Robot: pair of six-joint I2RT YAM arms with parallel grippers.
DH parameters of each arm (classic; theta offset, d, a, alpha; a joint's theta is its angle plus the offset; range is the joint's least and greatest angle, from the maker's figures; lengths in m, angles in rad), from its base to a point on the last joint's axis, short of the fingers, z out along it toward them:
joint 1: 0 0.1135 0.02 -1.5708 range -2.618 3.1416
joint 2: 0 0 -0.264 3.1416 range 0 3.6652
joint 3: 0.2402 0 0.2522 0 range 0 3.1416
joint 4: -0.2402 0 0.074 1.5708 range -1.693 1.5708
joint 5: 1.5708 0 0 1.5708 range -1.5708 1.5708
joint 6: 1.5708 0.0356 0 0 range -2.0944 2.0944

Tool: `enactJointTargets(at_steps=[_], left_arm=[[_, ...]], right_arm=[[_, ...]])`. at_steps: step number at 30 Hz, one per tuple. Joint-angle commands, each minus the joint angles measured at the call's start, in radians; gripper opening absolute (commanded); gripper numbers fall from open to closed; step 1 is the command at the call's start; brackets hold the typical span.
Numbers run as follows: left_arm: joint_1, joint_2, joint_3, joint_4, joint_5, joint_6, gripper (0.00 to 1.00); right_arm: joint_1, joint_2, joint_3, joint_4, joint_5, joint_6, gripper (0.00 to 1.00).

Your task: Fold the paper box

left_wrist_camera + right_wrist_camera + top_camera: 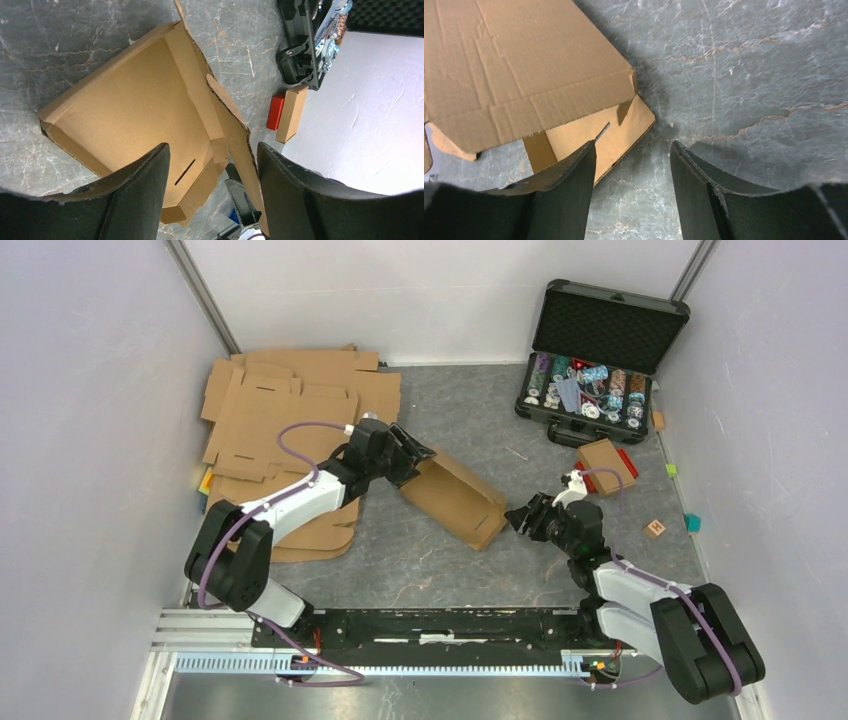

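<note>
The paper box (455, 498) lies partly folded on the grey table, a shallow brown tray running diagonally between the arms. My left gripper (415, 462) is open at its far-left end. In the left wrist view the box's inside (135, 110) shows, with one long side flap (235, 125) standing up between the spread fingers, close to the right finger (290, 185). My right gripper (520, 518) is open just off the box's near-right end. In the right wrist view the box (524, 65) and its slotted corner lie by the left finger (569, 180), with bare table between the fingers.
A pile of flat cardboard blanks (290, 400) lies at the back left. An open black case of poker chips (595, 355) stands at the back right. A small cardboard-and-red block (607, 465), a wooden cube (655, 528) and a teal block (693, 523) lie near the right wall.
</note>
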State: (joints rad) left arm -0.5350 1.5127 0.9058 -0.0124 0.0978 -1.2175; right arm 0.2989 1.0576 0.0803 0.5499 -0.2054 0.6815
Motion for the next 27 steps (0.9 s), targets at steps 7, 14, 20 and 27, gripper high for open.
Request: enactJointTargets(at_steps=[7, 14, 20, 27], left_arm=[[0.004, 0.052, 0.098, 0.009, 0.022, 0.170, 0.72], [0.004, 0.099, 0.136, 0.033, 0.060, 0.217, 0.71], [0.004, 0.092, 0.106, 0.072, -0.012, 0.235, 0.71], [0.004, 0.122, 0.106, 0.097, -0.025, 0.281, 0.72]], right_arm=[[-0.005, 0.028, 0.097, -0.048, 0.133, -0.035, 0.59], [-0.004, 0.069, 0.135, -0.078, 0.184, -0.113, 0.56], [-0.003, 0.108, 0.156, -0.082, 0.179, -0.142, 0.56], [0.006, 0.191, 0.190, -0.038, 0.105, -0.135, 0.54]])
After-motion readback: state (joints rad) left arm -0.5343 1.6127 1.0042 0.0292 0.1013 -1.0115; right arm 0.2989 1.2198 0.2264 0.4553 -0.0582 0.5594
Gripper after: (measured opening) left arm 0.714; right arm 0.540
